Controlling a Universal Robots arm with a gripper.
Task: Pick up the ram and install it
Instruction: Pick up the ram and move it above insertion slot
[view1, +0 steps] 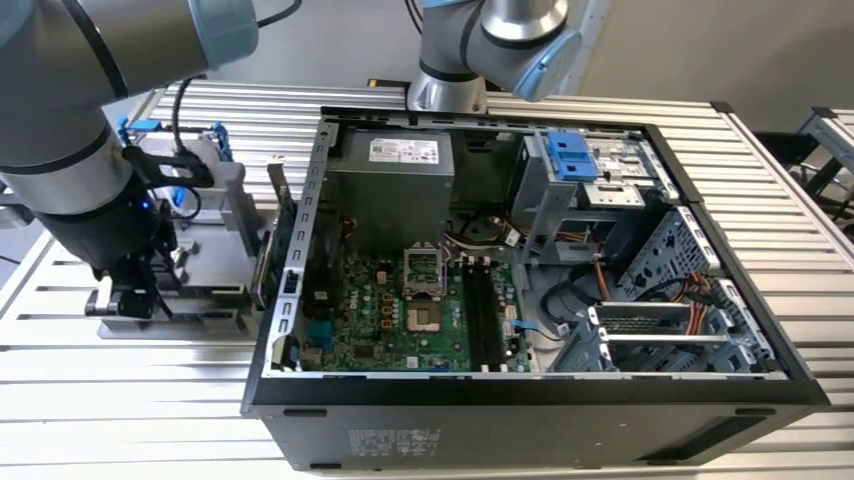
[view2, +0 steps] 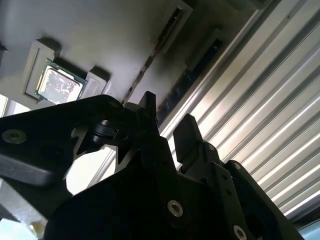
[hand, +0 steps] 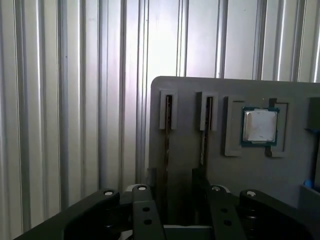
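Though edge-on and dim in its slot (hand: 162, 110), ram (hand: 166, 145) within gripper (hand: 175, 176), jaws apart

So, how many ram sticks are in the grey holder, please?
2. One ram stick sits in the slot next to the CPU chip, the other one slot beyond.

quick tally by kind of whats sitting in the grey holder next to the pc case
ram sticks, on edge in their slots: 2
cpu chip: 1
drive in its blue caddy: 1
total in the grey holder: 4
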